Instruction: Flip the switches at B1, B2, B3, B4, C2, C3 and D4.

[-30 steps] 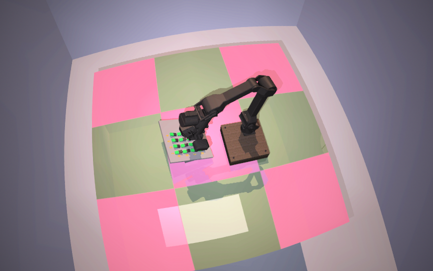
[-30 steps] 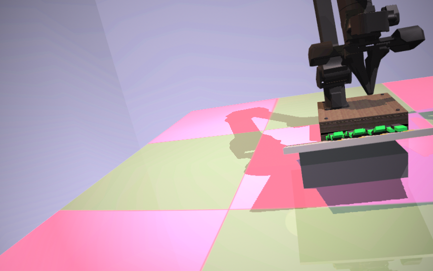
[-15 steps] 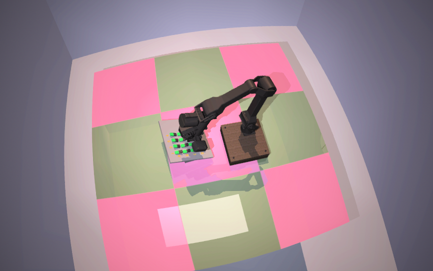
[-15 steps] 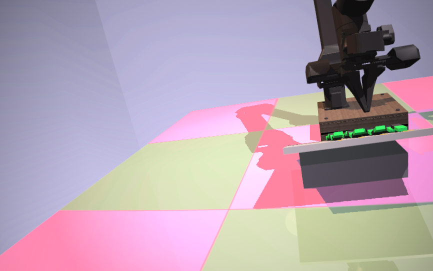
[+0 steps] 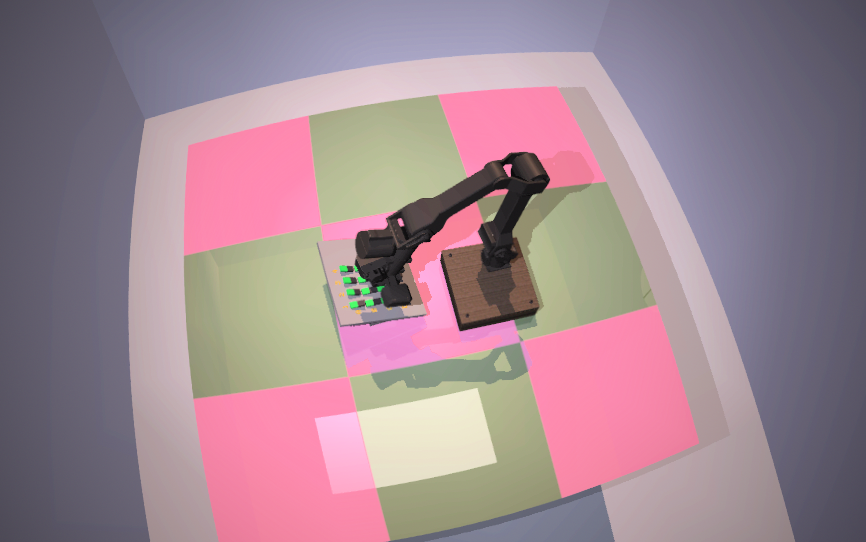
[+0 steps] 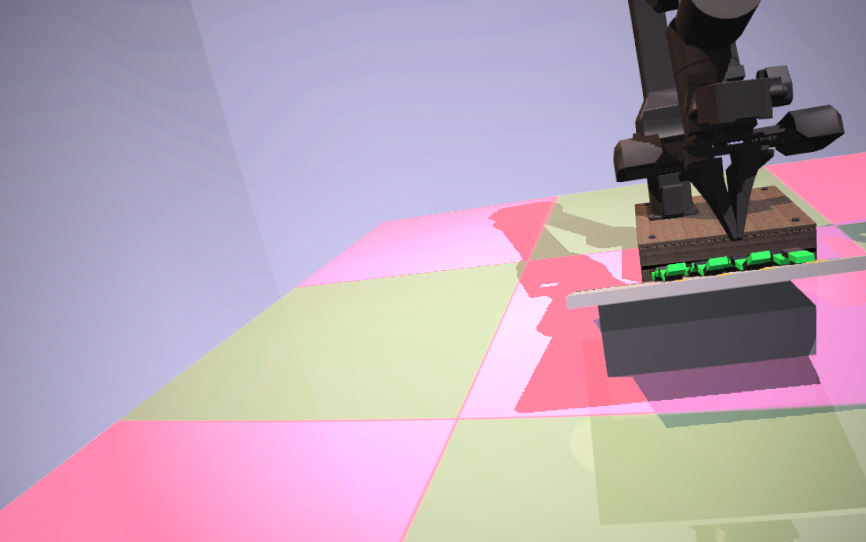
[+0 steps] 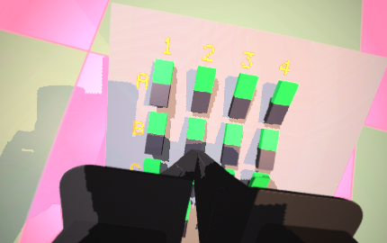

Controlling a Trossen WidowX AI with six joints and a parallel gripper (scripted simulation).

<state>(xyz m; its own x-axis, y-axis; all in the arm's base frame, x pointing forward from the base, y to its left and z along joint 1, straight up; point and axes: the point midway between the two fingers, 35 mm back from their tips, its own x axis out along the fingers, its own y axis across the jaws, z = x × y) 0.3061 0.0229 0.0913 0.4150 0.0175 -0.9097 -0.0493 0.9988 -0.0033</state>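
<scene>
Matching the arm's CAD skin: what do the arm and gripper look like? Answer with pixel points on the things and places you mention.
The arm (image 5: 461, 194) is near-black, with boxy links and cylindrical joint housings. The gripper (image 6: 736, 239) (image 7: 195, 156) is black too, its fingers long wedges tapering to narrow tips. No cable discernible.
</scene>
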